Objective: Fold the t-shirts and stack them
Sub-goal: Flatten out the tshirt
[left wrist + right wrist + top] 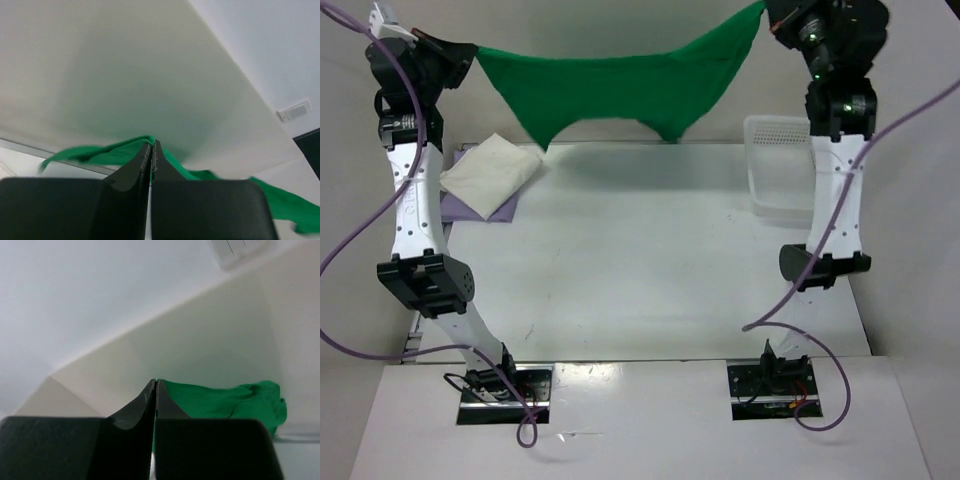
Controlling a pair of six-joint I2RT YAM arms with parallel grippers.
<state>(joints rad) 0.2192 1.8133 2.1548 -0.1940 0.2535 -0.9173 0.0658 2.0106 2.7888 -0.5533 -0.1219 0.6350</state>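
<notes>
The bright green t-shirt [620, 90] hangs stretched in the air between both arms, high above the table's far edge. My left gripper [470, 50] is shut on its left end; in the left wrist view the green cloth [100, 152] shows on both sides of the closed gripper [152, 145]. My right gripper [770, 12] is shut on its right end; the green cloth [220, 400] spreads from the closed gripper [155, 384]. The cream-white t-shirt [490, 170] lies folded on the folded lavender-purple t-shirt [505, 210] at the table's far left.
A white plastic lattice basket [775, 165] stands at the table's far right, partly behind the right arm. The white table [640, 270] lies below the hanging shirt. Purple cables trail from both arms.
</notes>
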